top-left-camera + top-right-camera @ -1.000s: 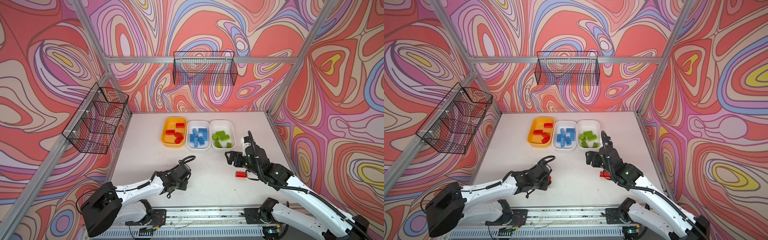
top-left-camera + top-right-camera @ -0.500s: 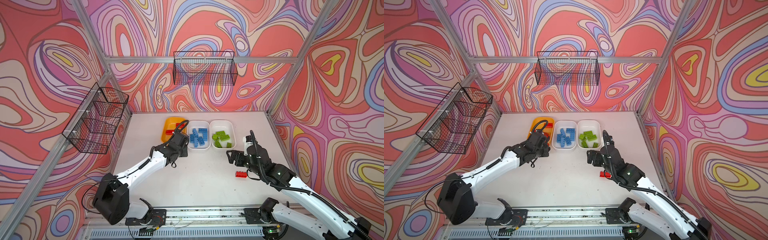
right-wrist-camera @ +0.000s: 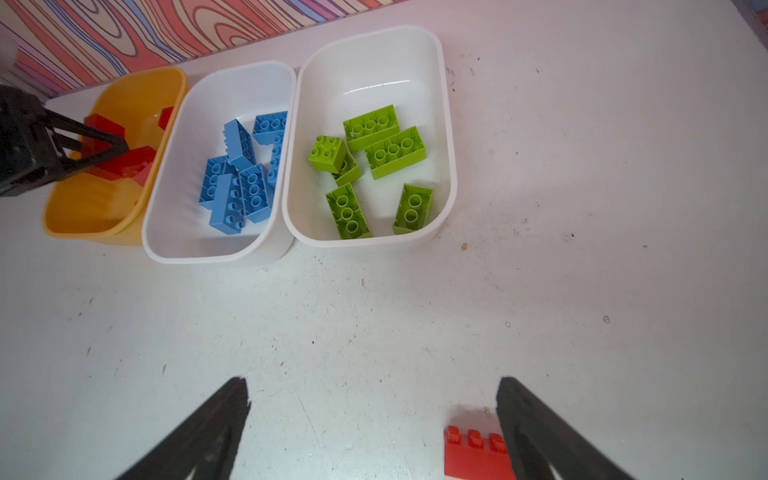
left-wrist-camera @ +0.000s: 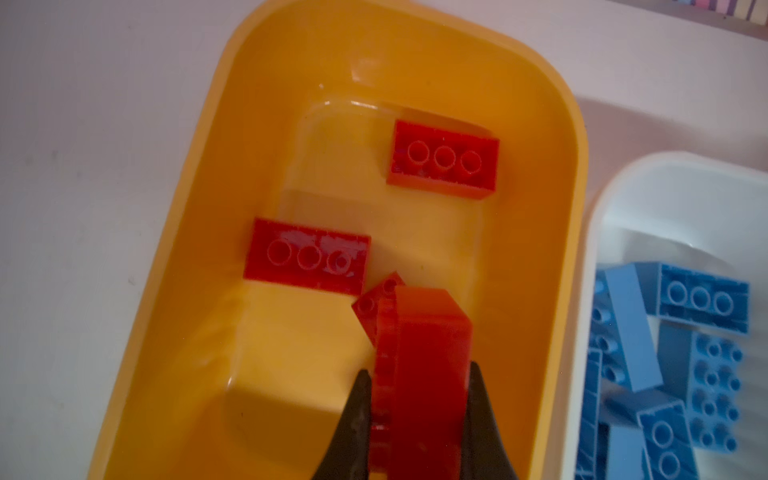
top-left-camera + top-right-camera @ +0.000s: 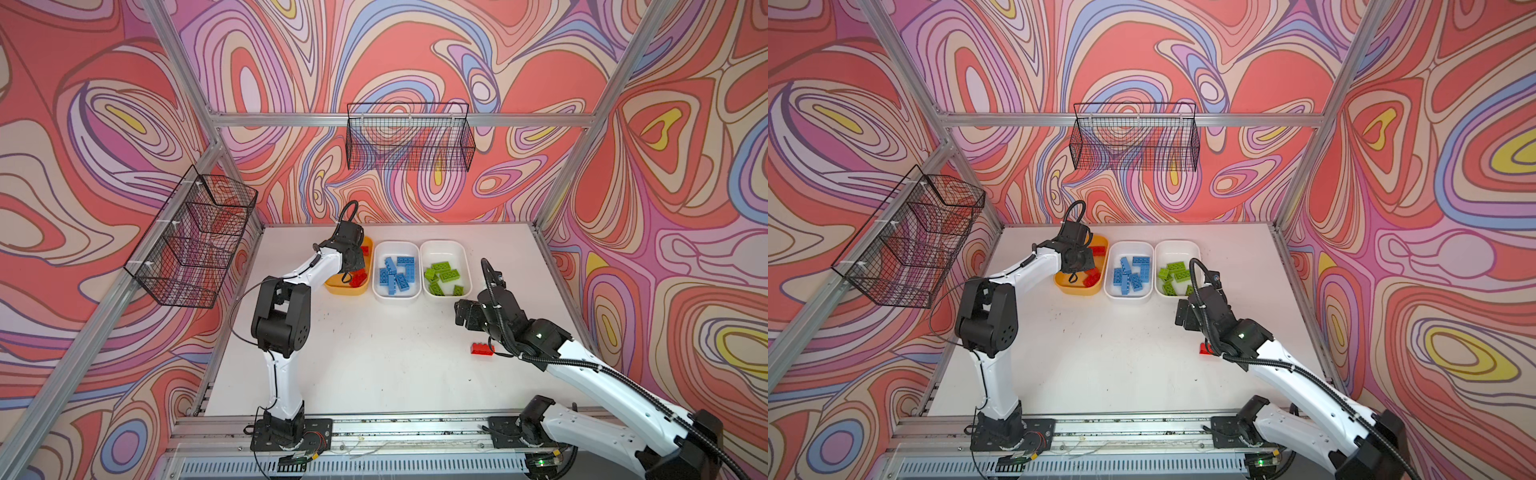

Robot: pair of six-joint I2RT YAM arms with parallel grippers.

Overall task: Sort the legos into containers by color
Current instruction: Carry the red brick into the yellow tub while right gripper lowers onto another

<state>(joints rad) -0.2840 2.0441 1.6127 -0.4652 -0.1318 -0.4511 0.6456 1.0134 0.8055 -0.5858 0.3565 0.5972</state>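
Clamped in the left gripper (image 4: 419,370), the red brick (image 4: 432,332) is best released low inside the yellow-orange tub (image 4: 232,199); the right gripper (image 3: 372,382) is spread wide

My white table (image 5: 374,374) has little dark marks. By its far edge sit a yellow tub (image 5: 347,289), a middle white tub (image 5: 395,296) and a right white tub (image 5: 442,249) (side by side). One red brick (image 5: 482,348) lies alone near the right edge.
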